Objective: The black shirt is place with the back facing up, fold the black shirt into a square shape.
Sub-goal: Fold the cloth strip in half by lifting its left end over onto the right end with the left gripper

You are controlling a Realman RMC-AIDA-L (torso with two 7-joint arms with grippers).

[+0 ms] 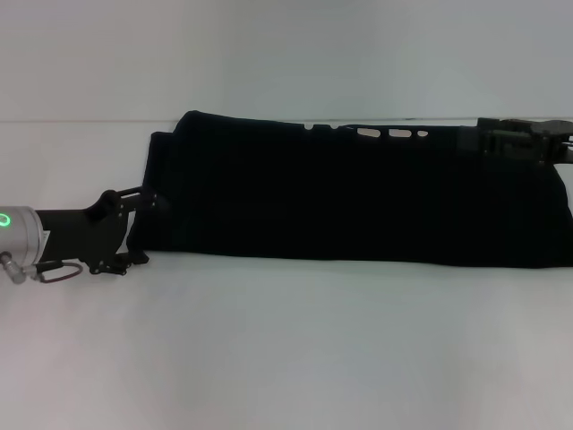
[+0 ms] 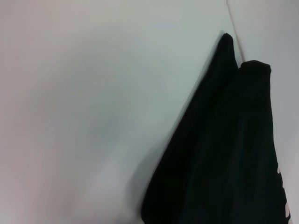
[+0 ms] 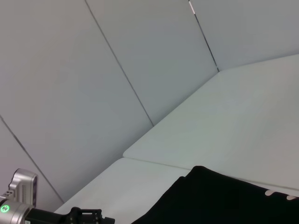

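Observation:
The black shirt (image 1: 358, 197) lies on the white table (image 1: 286, 349) as a long folded band running left to right. Several small white marks (image 1: 369, 133) show along its far edge. My left gripper (image 1: 148, 231) is open at the band's left end, one finger over the cloth and the other by the near-left corner. My right gripper (image 1: 519, 139) sits over the far-right corner of the shirt. The left wrist view shows the layered end of the shirt (image 2: 224, 154). The right wrist view shows the shirt (image 3: 224, 200) and, farther off, my left gripper (image 3: 88, 217).
White table surface (image 2: 84, 116) stretches in front of and to the left of the shirt. A pale panelled wall (image 3: 117, 70) stands behind the table. The shirt's right end reaches the picture edge in the head view.

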